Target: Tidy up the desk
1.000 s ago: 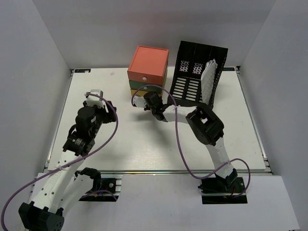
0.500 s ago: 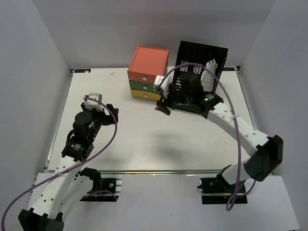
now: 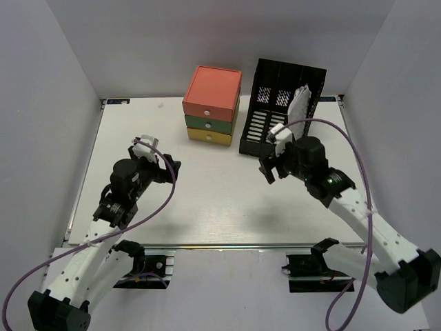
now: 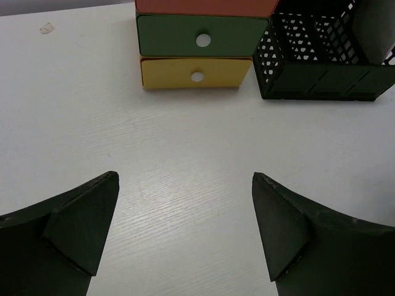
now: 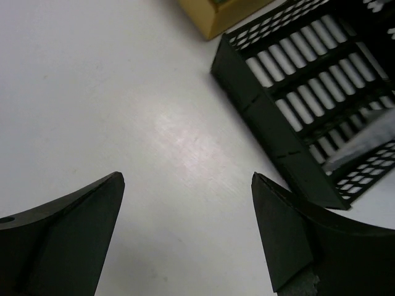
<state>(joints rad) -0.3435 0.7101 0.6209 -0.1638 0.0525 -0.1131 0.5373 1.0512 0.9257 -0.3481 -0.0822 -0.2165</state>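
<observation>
The desk is a wide white tabletop with a metal rail along its near edge. My left gripper hovers over its left half, open, with only bare desk between the fingers. My right gripper hangs over the right middle, just in front of the black file rack, also open and holding nothing. The left wrist view looks past the left gripper at the drawer fronts. The right wrist view has the right gripper over white desk.
A three-drawer orange, green and yellow box stands at the back centre, its drawers shut. The file rack beside it holds a white mesh item. A small pale scrap lies at the back left.
My right arm has swung back from the drawer box to the front of the rack, and its jaws have opened. My left gripper has shifted slightly right and spread wider.
</observation>
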